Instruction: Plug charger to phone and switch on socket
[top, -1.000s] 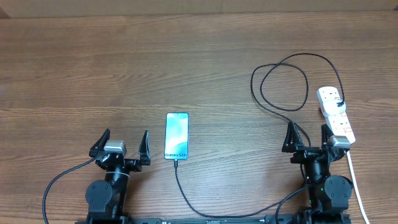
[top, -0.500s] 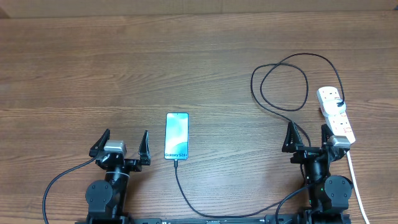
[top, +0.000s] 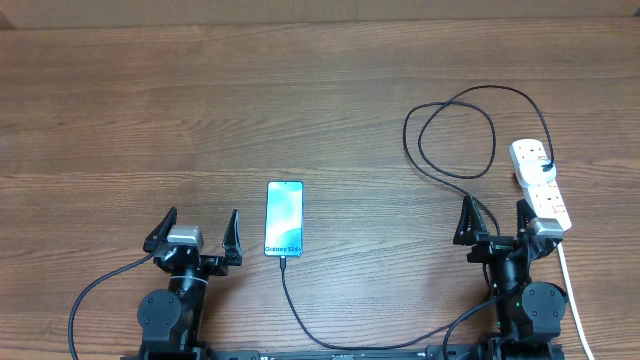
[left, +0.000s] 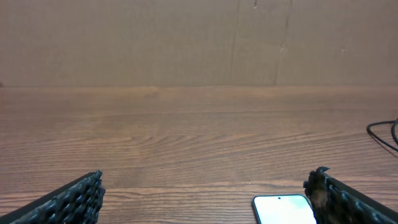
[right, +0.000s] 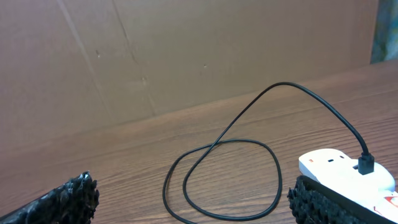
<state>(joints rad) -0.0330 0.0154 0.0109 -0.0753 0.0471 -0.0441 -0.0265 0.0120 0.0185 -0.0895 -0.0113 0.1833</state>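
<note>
The phone (top: 284, 218) lies flat with its light blue screen up, just right of my left gripper (top: 199, 226), which is open and empty. Its top end shows in the left wrist view (left: 283, 208) beside the right finger. The charger cable (top: 455, 100) loops on the table. One end sits in the white socket (top: 541, 185). The other end runs along the front edge, and its tip (top: 284, 261) meets the phone's near end. My right gripper (top: 494, 214) is open and empty, left of the socket. The right wrist view shows the loop (right: 283, 83) and the socket (right: 348, 171).
A thick white cord (top: 572, 290) runs from the socket toward the front right edge, beside the right arm base. A brown cardboard wall (left: 199, 37) stands along the back of the wooden table (top: 200, 100).
</note>
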